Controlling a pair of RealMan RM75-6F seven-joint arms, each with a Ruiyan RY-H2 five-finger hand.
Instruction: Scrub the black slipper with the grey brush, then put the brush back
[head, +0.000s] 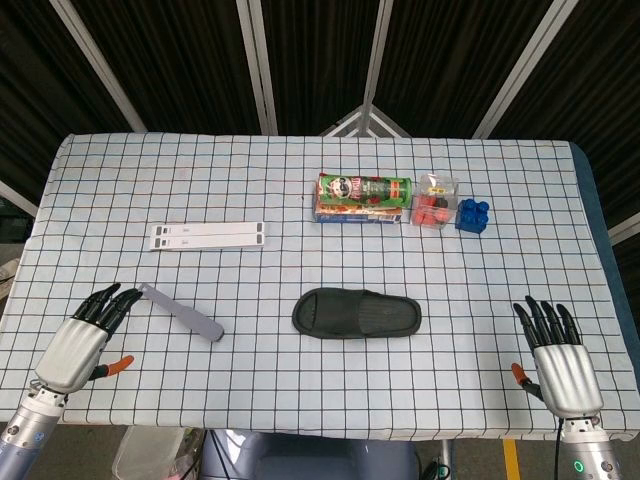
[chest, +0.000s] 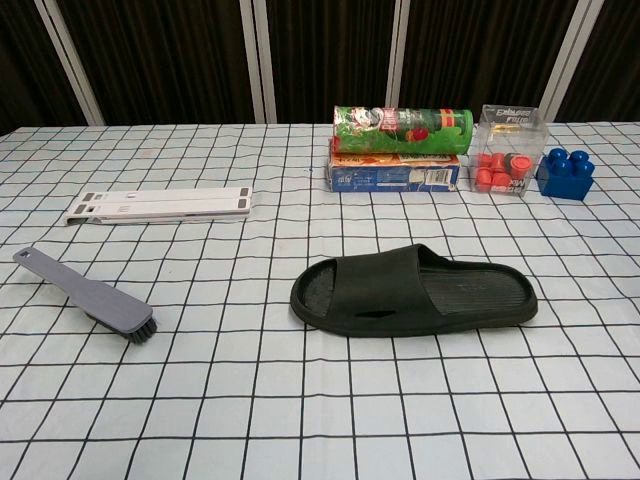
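The black slipper (head: 357, 314) (chest: 412, 292) lies sole down near the middle of the checked table, toe pointing to the robot's left. The grey brush (head: 183, 311) (chest: 92, 296) lies to its left, bristles down, handle pointing away from the slipper. My left hand (head: 82, 340) hovers open over the cloth at the front left, fingertips just short of the brush handle's end. My right hand (head: 560, 357) hovers open at the front right, well apart from the slipper. Neither hand shows in the chest view.
At the back stand a green snack can on a flat box (head: 364, 197) (chest: 397, 148), a clear box of red pieces (head: 435, 201) (chest: 508, 151) and a blue block (head: 472, 214) (chest: 565, 172). A white strip-like stand (head: 208, 235) (chest: 160, 204) lies behind the brush.
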